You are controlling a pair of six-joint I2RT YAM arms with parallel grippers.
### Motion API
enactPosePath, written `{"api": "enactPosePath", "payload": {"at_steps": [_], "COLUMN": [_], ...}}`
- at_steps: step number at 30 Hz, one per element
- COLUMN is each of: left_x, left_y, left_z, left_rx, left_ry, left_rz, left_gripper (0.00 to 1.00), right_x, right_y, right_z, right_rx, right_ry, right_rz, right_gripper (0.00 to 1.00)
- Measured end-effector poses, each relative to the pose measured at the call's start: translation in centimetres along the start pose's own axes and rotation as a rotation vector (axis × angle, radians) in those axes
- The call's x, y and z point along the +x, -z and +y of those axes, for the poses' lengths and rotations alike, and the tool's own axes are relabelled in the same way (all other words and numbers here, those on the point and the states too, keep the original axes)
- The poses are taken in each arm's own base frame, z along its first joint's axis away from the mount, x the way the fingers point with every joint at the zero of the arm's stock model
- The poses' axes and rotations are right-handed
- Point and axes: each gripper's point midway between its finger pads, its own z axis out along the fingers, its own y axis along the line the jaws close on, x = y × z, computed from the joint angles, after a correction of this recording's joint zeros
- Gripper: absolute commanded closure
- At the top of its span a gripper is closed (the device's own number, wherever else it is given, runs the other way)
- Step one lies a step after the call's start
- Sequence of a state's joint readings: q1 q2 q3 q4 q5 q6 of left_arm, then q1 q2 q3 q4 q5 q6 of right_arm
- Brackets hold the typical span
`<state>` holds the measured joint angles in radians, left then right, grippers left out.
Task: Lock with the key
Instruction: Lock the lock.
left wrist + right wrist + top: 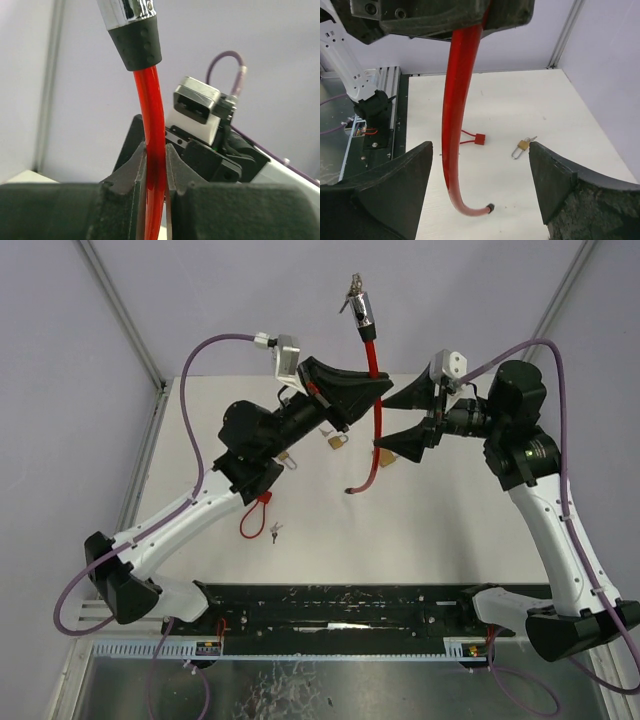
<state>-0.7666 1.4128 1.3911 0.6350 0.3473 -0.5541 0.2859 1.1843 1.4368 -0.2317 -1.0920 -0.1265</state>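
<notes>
Above the white table (450, 530), the left gripper (156, 170) clamps the red cable (377, 435) upright, seemingly presenting it to the wide-spread right gripper (392, 422).

thick red plastic-coated cable (377, 435) as landmark: hangs upright over white table (450, 530), chrome lock head with keys (360, 310) at top, free end low near tabletop.
left gripper (372, 390): clamped on cable just below head.
right gripper (402, 420): just right of cable, lower than left gripper; fingers spread, cable in gap, touching neither.
small brass padlock (338, 441): on table just left of cable.
second brass padlock (385, 457): just right of cable, under right gripper.
thin red wire-loop lock (255, 515): on table well left of cable, nearer arm bases.
small metal key (275, 532): just beside loop.
</notes>
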Motion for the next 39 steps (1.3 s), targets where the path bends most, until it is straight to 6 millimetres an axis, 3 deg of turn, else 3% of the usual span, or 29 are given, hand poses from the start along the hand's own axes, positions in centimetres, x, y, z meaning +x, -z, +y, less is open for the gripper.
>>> {"api": "enactPosePath", "payload": {"at_steps": [5, 12, 13, 16, 17, 19, 24, 28, 31, 34, 39], "left_x": [-0.4, 2.7, 3.1, 4.0, 4.0, 4.0, 4.2, 3.1, 1.5, 0.1, 0.6], "left_y": [-0.7, -0.6, -0.5, -0.4, -0.4, -0.5, 0.0, 2.1, 3.5, 3.7, 3.1], "left_z": [0.3, 3.1, 3.4, 4.3, 4.2, 3.9, 2.9, 3.1, 3.3, 2.7, 0.3], "left_rx": [-0.153, -0.314, -0.332, -0.372, -0.375, -0.370, -0.313, -0.218, -0.134, -0.020, 0.199], "left_ry": [-0.107, -0.175, -0.181, -0.198, -0.200, -0.219, -0.219, -0.162, -0.109, -0.063, 0.045], "left_rz": [-0.039, 0.025, 0.034, 0.057, 0.056, 0.061, 0.069, 0.033, -0.020, -0.060, -0.050], "left_gripper": [1.00, 1.00, 1.00, 1.00, 1.00, 0.99, 0.65, 0.44, 0.37, 0.38, 0.39], "right_x": [-1.2, 0.4, 0.5, 0.3, 0.3, 0.3, 0.2, 0.9, 1.0, 0.3, -0.2], "right_y": [-0.3, -2.6, -2.7, -2.9, -2.9, -2.6, -2.4, -2.6, -2.5, -2.3, -1.9], "right_z": [0.3, -0.5, -0.8, -1.3, -1.5, -1.4, 0.1, 1.7, 2.6, 3.6, 4.7], "right_rx": [-0.006, -0.030, -0.027, 0.001, 0.014, 0.014, -0.037, -0.129, -0.185, -0.240, -0.308], "right_ry": [0.040, -0.041, -0.054, -0.070, -0.072, -0.120, -0.159, -0.231, -0.276, -0.281, -0.269], "right_rz": [-0.011, 0.008, 0.007, -0.001, -0.004, -0.009, -0.055, -0.082, -0.089, -0.104, -0.111], "right_gripper": [0.19, 0.40, 0.46, 0.97, 1.00, 1.00, 1.00, 1.00, 1.00, 1.00, 1.00]}}
